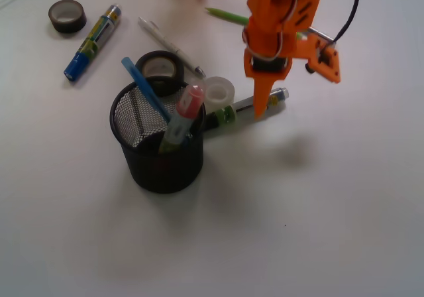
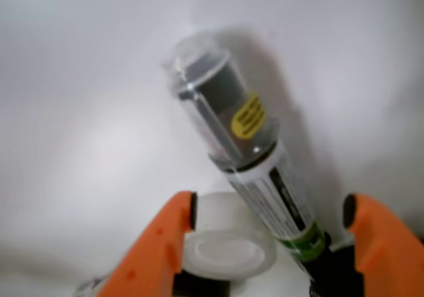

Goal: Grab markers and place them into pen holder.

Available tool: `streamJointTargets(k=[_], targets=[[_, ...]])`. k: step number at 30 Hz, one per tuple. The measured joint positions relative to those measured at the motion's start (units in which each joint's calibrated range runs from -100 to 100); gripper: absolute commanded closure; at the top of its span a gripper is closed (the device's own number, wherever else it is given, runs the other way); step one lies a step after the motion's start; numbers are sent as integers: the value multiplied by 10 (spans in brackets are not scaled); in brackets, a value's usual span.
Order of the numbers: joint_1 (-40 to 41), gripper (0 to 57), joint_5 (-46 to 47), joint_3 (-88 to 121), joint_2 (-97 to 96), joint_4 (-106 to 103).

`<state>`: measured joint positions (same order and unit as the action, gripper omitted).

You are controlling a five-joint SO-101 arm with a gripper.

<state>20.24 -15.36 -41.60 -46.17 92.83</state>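
Gripper hovering over green marker, fingers spread either side, not touching it. Red marker already in holder, blue marker lying at 10 o'clock.

Front view: bright, even overhead light; the white surface reads light grey. Soft diffuse shadows lie below and right of the round black wire-mesh cup and under the orange claw. Image slightly soft, top edge smeared.

Wrist view: the clear-capped grey marker is moderately sharp, casting a soft shadow to its right. Orange fingers are blurred. Small glare spots on the cap; corners darken.
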Motion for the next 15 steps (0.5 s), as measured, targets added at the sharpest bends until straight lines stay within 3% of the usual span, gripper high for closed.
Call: streamJointTargets(k=[8,15], targets=[[4,332,0,-40,-52,0],[2,511,-7,-40,-55,0]])
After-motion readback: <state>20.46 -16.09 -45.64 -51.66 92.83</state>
